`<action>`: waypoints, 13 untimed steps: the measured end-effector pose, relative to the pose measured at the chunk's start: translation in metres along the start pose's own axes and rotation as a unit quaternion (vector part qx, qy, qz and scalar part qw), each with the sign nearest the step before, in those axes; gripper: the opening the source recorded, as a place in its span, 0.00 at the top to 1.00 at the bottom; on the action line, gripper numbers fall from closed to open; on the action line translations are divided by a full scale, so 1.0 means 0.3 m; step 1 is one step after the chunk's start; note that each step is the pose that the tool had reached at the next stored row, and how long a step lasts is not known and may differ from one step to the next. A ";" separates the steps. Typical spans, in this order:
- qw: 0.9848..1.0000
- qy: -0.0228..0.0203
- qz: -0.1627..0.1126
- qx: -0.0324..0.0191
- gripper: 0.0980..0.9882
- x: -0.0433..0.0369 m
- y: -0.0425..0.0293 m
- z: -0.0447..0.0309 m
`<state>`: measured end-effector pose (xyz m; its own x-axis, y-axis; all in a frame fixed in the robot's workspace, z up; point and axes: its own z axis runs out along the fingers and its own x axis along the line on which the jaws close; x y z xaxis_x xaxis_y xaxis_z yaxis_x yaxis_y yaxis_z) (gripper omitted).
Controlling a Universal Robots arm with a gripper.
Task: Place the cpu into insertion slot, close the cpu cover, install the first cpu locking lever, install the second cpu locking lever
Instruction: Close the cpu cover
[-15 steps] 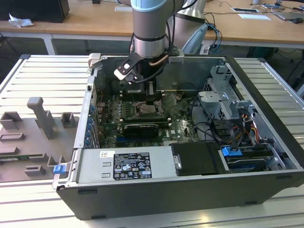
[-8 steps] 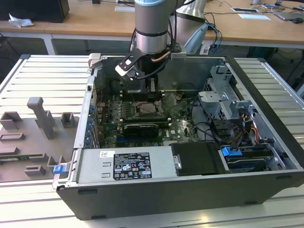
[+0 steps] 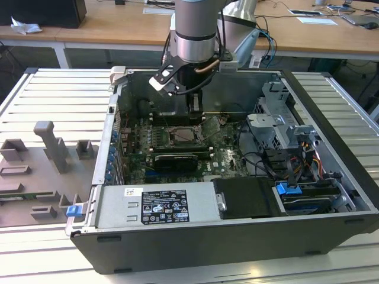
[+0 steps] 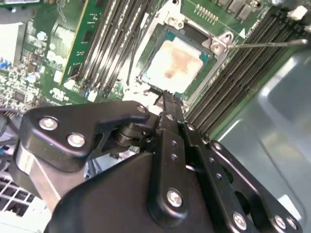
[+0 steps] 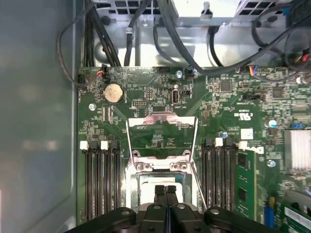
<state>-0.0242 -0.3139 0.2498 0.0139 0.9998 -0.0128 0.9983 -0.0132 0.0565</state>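
- cpu (image 4: 177, 63): pale silvery-beige square, brownish smear on its face, seated flat in insertion slot (image 5: 160, 167)
- cpu cover (image 5: 163, 127) swung open, standing raised beside the slot
- gripper (image 5: 165, 189) fingers pressed together, nothing between, tips just over the slot's edge
- black memory slots (image 5: 102, 179) flank the slot; thin lever rod (image 4: 272, 44) juts from its corner

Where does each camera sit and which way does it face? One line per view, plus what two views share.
Exterior view: outside the open computer case, looking down in; shows arm and gripper.
First wrist view: on the arm, looking down past the shut gripper at the raised cpu cover.
Second wrist view: on the arm, slanting past the gripper at the cpu in the insertion slot.
Both wrist views share the gripper.
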 end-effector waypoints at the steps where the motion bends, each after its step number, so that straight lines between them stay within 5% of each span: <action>1: 1.000 0.000 0.000 0.000 0.99 0.000 0.001 -0.021; 7: 1.000 0.000 0.000 0.000 0.99 -0.001 0.008 -0.071; 10: 1.000 -0.002 0.000 0.000 0.99 -0.001 0.063 -0.069; 13: 1.000 -0.002 0.000 0.000 0.99 -0.002 0.076 -0.065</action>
<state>-0.0024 -0.3144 0.2706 0.0138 0.9998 -0.0168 0.9983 -0.0128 0.0562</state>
